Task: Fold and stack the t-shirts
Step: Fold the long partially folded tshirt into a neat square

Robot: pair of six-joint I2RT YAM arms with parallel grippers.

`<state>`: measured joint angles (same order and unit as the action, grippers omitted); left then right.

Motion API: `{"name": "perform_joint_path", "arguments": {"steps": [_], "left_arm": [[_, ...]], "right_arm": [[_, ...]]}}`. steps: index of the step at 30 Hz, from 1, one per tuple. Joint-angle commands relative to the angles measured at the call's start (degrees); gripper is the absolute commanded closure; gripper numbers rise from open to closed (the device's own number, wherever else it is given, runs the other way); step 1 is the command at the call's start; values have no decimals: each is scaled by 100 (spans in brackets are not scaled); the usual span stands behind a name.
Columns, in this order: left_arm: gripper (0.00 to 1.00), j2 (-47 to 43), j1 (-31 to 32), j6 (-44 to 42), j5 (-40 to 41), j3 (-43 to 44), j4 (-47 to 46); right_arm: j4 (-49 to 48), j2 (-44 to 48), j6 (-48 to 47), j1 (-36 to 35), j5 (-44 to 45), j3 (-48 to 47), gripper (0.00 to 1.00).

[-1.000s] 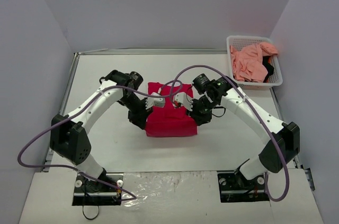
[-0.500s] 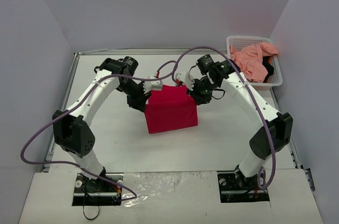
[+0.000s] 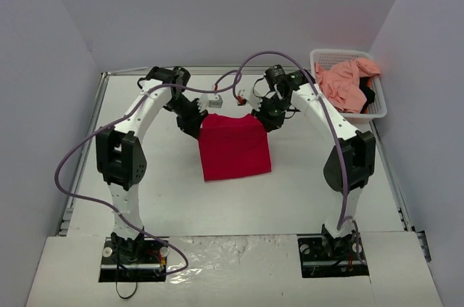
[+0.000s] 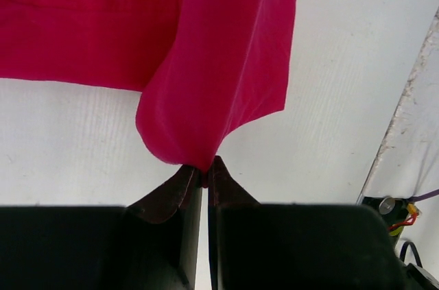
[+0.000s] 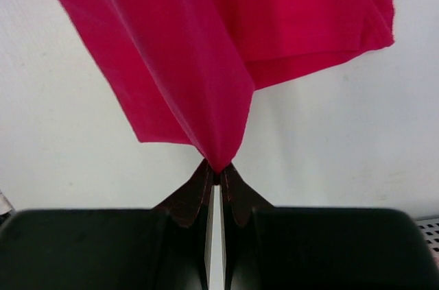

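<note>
A crimson red t-shirt [image 3: 234, 147] hangs as a folded rectangle over the middle of the table, its lower edge near the table surface. My left gripper [image 3: 201, 120] is shut on its upper left corner, and the left wrist view shows the cloth [image 4: 219, 64] pinched at the fingertips [image 4: 204, 166]. My right gripper [image 3: 259, 116] is shut on the upper right corner, the red cloth [image 5: 206, 57] draping away from its tips [image 5: 218, 170]. A salmon pink t-shirt [image 3: 344, 83] lies crumpled in the basket, with a bit of black garment [image 3: 367, 94] beside it.
A white plastic lattice basket [image 3: 379, 107] stands at the back right corner of the table. The white table [image 3: 145, 176] has a raised metal rim along its left and far edges. Purple cables loop off both arms.
Both grippers moved toward the far edge and up, carrying the red shirt's top corners. The shirt stayed stretched between them.
</note>
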<state>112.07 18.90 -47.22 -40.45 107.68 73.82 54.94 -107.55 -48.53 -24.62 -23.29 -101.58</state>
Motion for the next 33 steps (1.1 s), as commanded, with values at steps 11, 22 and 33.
{"name": "perform_joint_path", "arguments": {"steps": [11, 22, 33], "left_arm": [[52, 1703, -342, 309, 756, 2280, -595], [8, 362, -588, 1240, 960, 1079, -2279], [6, -1925, -1133, 3024, 845, -2750, -4032]], "right_arm": [[-931, -2374, 343, 405, 700, -2514, 36], [-1889, -1800, 1057, 318, 1045, -1991, 9], [-2092, 223, 1091, -435, 887, 928, 11]]}}
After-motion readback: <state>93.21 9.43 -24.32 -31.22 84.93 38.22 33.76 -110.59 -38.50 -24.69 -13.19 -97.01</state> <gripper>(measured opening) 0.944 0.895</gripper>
